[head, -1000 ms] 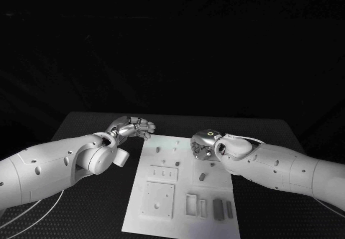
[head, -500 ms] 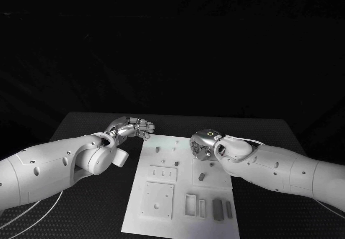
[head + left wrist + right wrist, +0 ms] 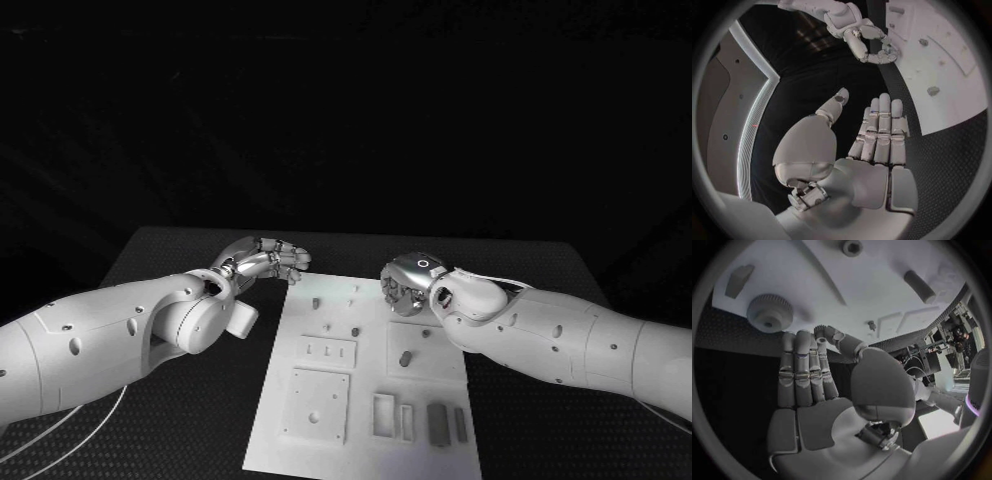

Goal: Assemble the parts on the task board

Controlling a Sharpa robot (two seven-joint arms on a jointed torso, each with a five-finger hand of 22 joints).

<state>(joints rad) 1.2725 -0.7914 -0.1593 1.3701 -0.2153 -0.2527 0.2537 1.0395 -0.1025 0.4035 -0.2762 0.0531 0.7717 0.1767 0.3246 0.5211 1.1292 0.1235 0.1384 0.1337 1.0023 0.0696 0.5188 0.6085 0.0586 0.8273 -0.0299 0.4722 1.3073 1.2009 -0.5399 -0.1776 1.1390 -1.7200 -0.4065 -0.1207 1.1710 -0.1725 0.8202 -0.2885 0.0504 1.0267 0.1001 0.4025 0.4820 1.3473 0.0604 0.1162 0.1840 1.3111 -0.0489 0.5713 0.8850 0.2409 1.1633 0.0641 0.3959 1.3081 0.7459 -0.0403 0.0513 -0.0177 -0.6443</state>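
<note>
Right wrist view — round grey part (image 3: 769, 313) just beyond right robot hand's (image 3: 817, 390) fingers, which pinch a small part against the thumb.

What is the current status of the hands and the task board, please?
Left hand empty and off the board, right hand holding a small part over its far right edge. Task board untouched. Gear-like part just beyond right fingers.

Robotics lab test cell: black table (image 3: 173, 250) against dark backdrop, white task board (image 3: 361, 440) with machined recesses, equipment racks (image 3: 957, 332) at right wrist view's rim.
</note>
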